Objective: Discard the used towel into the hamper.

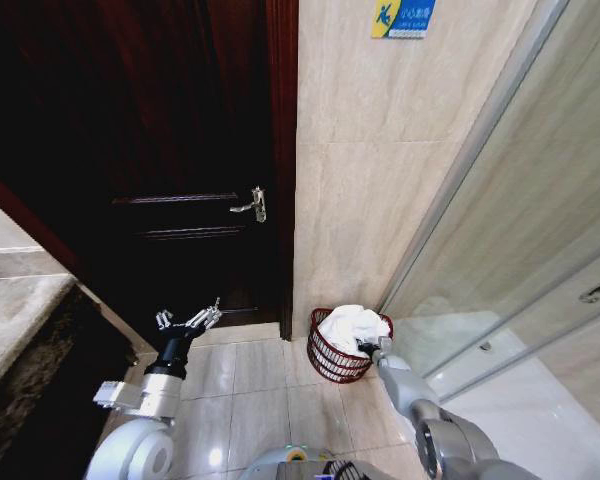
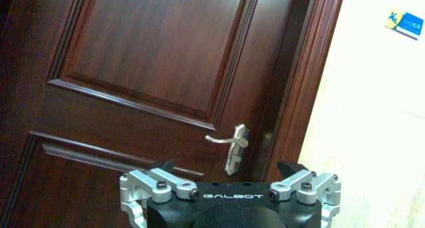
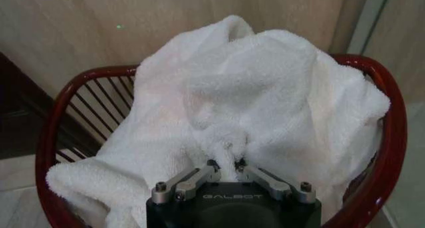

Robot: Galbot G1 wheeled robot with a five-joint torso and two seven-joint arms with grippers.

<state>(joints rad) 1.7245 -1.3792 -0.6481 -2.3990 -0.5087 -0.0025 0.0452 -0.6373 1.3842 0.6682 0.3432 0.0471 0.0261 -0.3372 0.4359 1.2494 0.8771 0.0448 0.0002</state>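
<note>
Towel (image 1: 352, 325), white terry, sits heaped in the hamper (image 1: 325, 362), piled above the rim and spilling over the rim in places; in the right wrist view one fold of the towel (image 3: 265, 113) droops over the near rim of the hamper (image 3: 391, 138). Hamper is red-brown wire, standing on the tile floor (image 1: 250, 390) at the foot of the beige wall (image 1: 380, 180), just beside the dark wood door (image 1: 160, 150) and the glass partition (image 1: 540, 260). Right gripper (image 1: 366, 349) is at the hamper's near rim, against the towel; from the wrist, right gripper (image 3: 226, 163) has its jaws drawn close together, pinching a tuck of cloth between the tips. Left gripper (image 1: 190, 318) hangs well apart from the hamper, out in front of the door, below the lever handle (image 1: 252, 205); jaws spread wide, nothing between them. Left wrist view shows the same: left gripper (image 2: 226, 180) with fingers (image 2: 159, 180) apart, the handle (image 2: 232, 146) beyond them, a blue sign (image 2: 403, 22) on the wall.
</note>
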